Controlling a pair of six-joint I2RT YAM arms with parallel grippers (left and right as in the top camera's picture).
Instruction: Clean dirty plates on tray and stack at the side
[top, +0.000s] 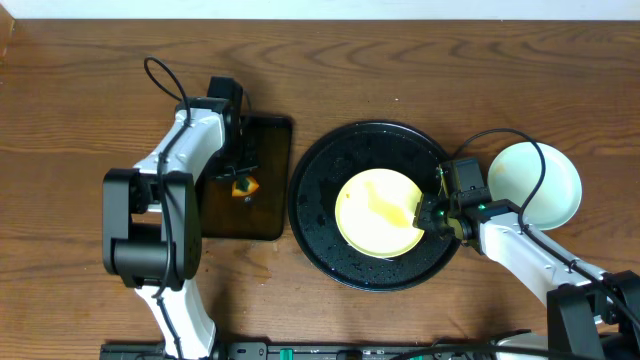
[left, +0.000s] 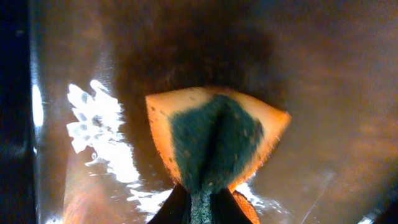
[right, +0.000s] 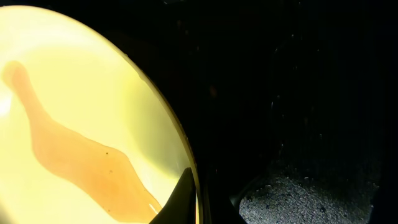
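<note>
On the round black tray (top: 320, 215): one yellow plate (top: 375, 215), lying right of centre, one long orange smear (right: 81, 162) across it. Right gripper (top: 432, 215) at its right rim, the two fingers (right: 177, 196) straddling the edge, shut; can't tell whether they pinch it. Off the tray, on bare tabletop (top: 420, 70) at far right: pale plate (top: 545, 185), one visible, unclear if stacked. Left gripper (top: 240, 180) over one rectangular dark tray (top: 265, 150), jaws clamped on one folded orange-and-green sponge (left: 214, 140).

Plate (top: 375, 215) on tray (top: 320, 200); stack (top: 560, 185), perhaps two plates, to its right.
</note>
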